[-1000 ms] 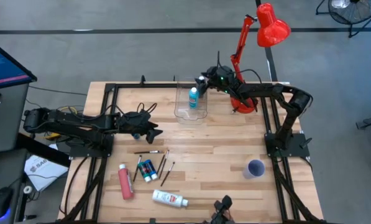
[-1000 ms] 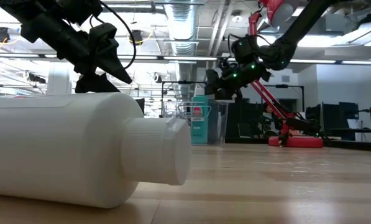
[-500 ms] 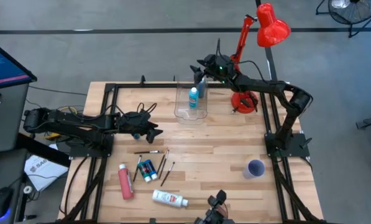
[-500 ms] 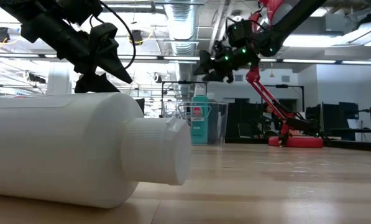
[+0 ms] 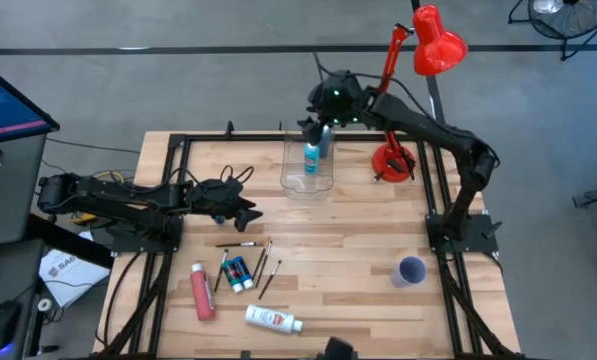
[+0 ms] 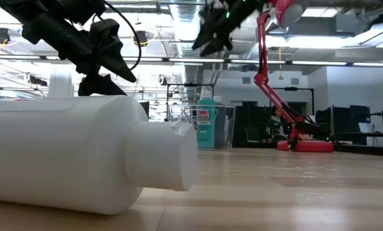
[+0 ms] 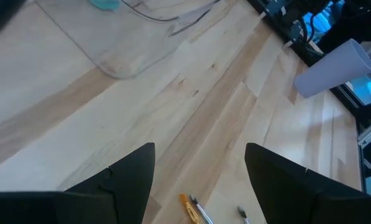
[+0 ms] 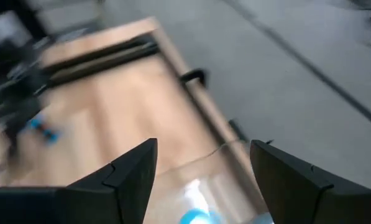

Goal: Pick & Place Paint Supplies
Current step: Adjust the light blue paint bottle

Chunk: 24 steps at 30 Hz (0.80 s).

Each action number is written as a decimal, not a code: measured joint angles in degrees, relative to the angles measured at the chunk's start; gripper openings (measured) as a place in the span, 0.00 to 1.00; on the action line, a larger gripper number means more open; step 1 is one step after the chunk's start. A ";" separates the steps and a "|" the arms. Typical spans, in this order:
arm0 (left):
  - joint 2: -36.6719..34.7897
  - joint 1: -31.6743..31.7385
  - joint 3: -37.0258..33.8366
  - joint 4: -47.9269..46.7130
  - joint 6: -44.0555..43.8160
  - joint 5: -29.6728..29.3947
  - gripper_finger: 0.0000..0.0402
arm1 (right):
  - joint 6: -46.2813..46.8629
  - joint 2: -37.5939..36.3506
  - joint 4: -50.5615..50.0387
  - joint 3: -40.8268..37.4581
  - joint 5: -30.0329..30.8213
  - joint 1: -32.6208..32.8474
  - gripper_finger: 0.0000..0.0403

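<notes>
My left gripper (image 5: pixel 252 212) (image 7: pixel 201 149) hovers open over the table's left middle, with nothing between its fingers. My right gripper (image 5: pixel 310 120) (image 8: pixel 204 146) hangs open and empty high above the far edge of the clear box (image 5: pixel 310 170). Two light blue bottles (image 5: pixel 311 157) (image 5: pixel 325 141) stand in the box. At the near left, lying on the table, are a pink-red bottle (image 5: pixel 202 292), a white tube (image 5: pixel 273 319) (image 6: pixel 82 160), small blue-green bottles (image 5: pixel 238 273) and thin dark brushes (image 5: pixel 264 264).
A purple cup (image 5: pixel 411 270) (image 7: pixel 334 65) stands at the near right. A red desk lamp (image 5: pixel 418 60) rises from its base (image 5: pixel 392 163) at the far right, close behind my right arm. Bare wood lies between the box and the supplies.
My right gripper has risen steeply from beside the box's far right corner, drifting a little toward the table's left, and has tipped as it went. It stays open and empty. The bottles in the box have not moved.
</notes>
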 joint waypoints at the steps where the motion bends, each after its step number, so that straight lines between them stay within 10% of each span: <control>1: 0.00 0.00 0.00 0.02 0.54 0.02 0.61 | -1.18 0.00 -3.68 2.18 -1.93 0.67 0.62; 7: 0.00 -0.01 0.00 1.10 2.33 -0.29 0.61 | -5.99 -0.15 -22.75 11.46 -9.07 4.46 0.62; 24: 0.00 -0.01 0.00 9.91 1.27 -3.41 0.61 | -19.67 5.36 -42.86 16.69 -0.42 12.95 0.62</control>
